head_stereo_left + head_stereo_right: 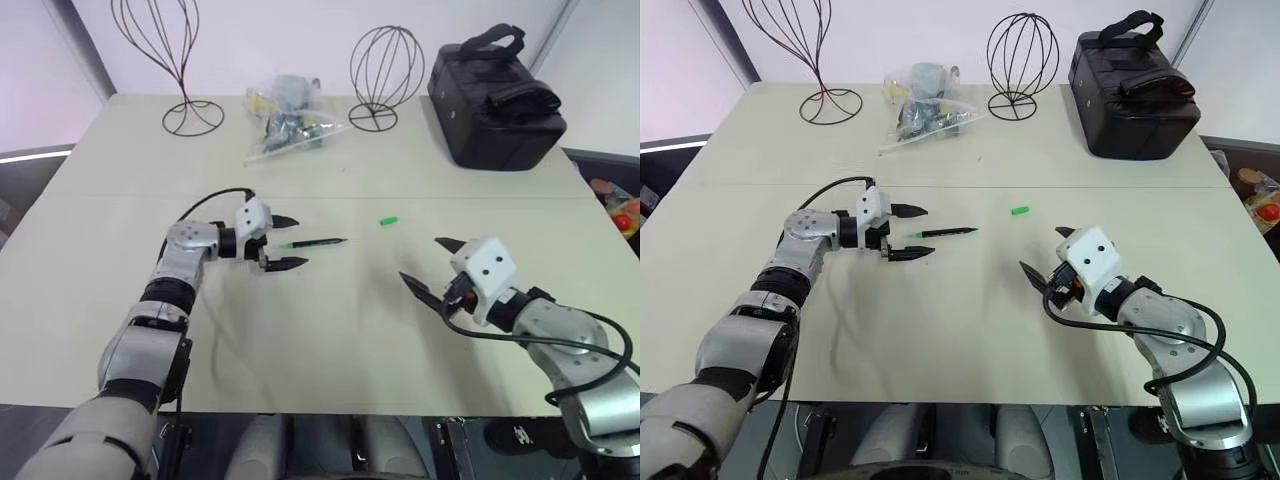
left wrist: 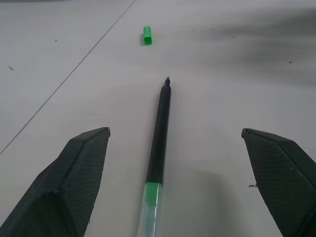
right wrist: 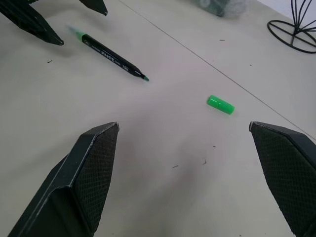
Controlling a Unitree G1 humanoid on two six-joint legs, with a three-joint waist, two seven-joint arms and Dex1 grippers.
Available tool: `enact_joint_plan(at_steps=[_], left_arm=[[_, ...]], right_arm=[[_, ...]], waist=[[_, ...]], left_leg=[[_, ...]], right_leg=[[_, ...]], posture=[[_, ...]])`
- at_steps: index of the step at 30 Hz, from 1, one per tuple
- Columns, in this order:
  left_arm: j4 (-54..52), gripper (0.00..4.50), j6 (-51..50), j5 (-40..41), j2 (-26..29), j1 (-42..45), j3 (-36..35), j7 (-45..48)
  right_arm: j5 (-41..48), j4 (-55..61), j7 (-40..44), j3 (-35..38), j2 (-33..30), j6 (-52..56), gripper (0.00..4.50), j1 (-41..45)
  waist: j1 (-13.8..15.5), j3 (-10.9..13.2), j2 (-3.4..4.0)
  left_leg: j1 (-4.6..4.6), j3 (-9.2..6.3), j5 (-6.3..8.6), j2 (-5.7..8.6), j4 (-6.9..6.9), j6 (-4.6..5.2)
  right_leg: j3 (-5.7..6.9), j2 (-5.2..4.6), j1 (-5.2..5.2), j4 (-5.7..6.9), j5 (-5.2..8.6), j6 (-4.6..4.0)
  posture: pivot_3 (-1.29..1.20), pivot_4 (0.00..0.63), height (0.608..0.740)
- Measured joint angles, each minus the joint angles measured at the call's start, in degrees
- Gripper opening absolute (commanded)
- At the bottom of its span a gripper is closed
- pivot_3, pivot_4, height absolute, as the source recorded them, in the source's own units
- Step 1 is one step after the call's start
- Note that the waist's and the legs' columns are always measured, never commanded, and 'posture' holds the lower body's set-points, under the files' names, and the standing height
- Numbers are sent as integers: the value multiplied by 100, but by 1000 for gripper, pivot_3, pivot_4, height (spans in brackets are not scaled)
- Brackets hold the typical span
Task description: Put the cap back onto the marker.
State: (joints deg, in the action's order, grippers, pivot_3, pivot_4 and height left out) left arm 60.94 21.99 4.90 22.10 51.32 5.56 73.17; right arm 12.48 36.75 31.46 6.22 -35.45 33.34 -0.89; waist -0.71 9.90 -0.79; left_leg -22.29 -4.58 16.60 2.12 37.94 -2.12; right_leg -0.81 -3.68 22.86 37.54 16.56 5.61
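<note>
While both pincers stand open and empty, the thin dark marker point(image 1: 312, 243) lies lengthwise between the left gripper point(image 1: 285, 243) fingers, tip toward three o'clock; the right gripper point(image 1: 430, 266) is farther.

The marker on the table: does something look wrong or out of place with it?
Yes. The marker lies uncapped, its tip bare, between the open left gripper's fingers. Its cap lies apart on the table.

place: lab or test room | cues: bare table point(image 1: 330, 330), white walls, 2 wire stands point(image 1: 386, 75)
</note>
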Motion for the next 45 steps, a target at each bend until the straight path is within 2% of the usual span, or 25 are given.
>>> enact_joint_plan(at_steps=[15,33,34,35,36,42,45], left_arm=[[869,4500,226,-445,-191,403,1,-197],[1101,4500,329,-822,-423,472,33,-567],[1101,3961,324,-825,-424,472,33,-568],[1102,3696,320,-830,-435,468,35,-560],[1102,3240,316,-835,-455,460,36,-547],[1105,116,196,-875,-438,451,25,-690],[1106,51,180,-875,-448,449,23,-691]], right_arm=[[-55,43,-349,-98,171,0,4313,-87],[-97,346,-642,-81,203,72,4313,-275],[-97,347,-645,-77,202,76,4377,-280],[-97,347,-645,-74,202,79,4377,-282],[-96,347,-646,-71,202,81,4377,-282],[-98,367,-649,-59,201,89,4377,-312],[-98,368,-649,-31,201,98,4377,-314]], waist=[[1,0,0],[6,0,0],[6,0,-1],[7,0,0],[7,-1,-1],[-6,-1,-1],[-2,-1,-1]], left_leg=[[-2,0,0,2,5,0],[-2,0,0,3,14,0],[-2,0,0,3,15,0],[-2,0,0,3,16,0],[-2,0,0,4,18,0],[7,0,0,4,24,0],[7,0,0,4,24,0]], right_leg=[[2,0,0,2,0,1],[2,1,0,12,-1,1],[2,1,0,13,-1,1],[2,1,0,15,-1,1],[2,1,0,18,-1,1],[1,1,1,42,0,1],[0,1,1,42,0,0]], posture=[[0,150,740],[0,150,740],[0,150,740],[0,150,740],[0,150,740],[0,150,740],[0,150,740]])
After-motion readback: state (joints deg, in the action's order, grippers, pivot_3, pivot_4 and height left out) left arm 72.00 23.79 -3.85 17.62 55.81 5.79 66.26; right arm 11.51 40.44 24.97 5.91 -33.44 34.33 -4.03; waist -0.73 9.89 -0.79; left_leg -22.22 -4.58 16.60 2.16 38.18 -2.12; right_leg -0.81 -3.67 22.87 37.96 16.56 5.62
